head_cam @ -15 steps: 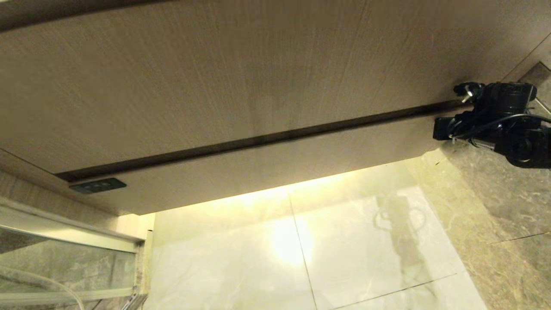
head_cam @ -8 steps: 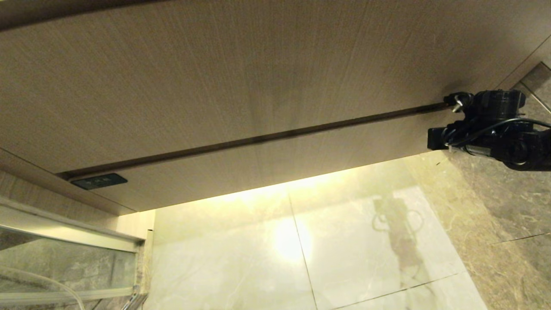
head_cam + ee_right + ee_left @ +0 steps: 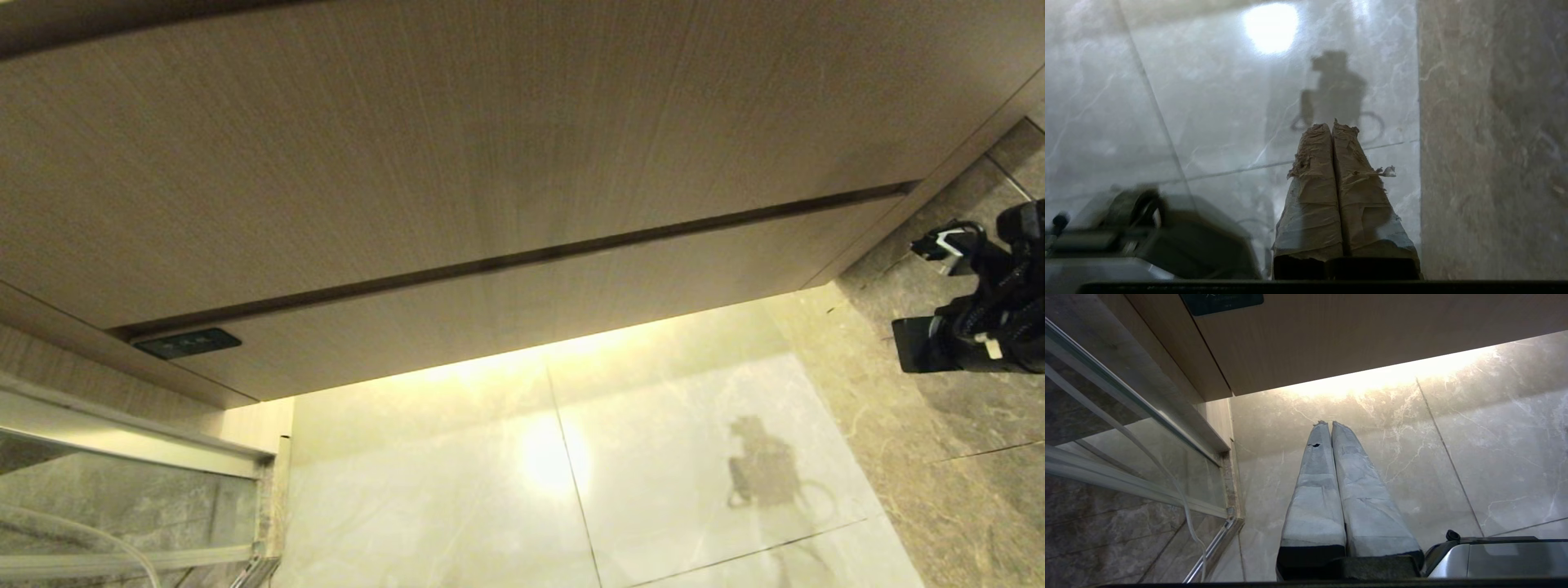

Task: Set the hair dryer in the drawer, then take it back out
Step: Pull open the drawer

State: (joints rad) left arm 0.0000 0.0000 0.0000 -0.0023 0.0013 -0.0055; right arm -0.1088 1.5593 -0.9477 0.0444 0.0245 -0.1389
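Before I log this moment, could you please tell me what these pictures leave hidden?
- Hair dryer: in no view; the closed drawer front hides any contents.
- Right gripper: its arm is cut off by the head view's right edge.
- Dark label: cut off by the left wrist view's edge, too small in the head view.

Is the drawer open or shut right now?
Shut. The drawer front lies flush with the panel above it, only a thin dark seam between them. The right gripper, shut and empty, points at the floor.
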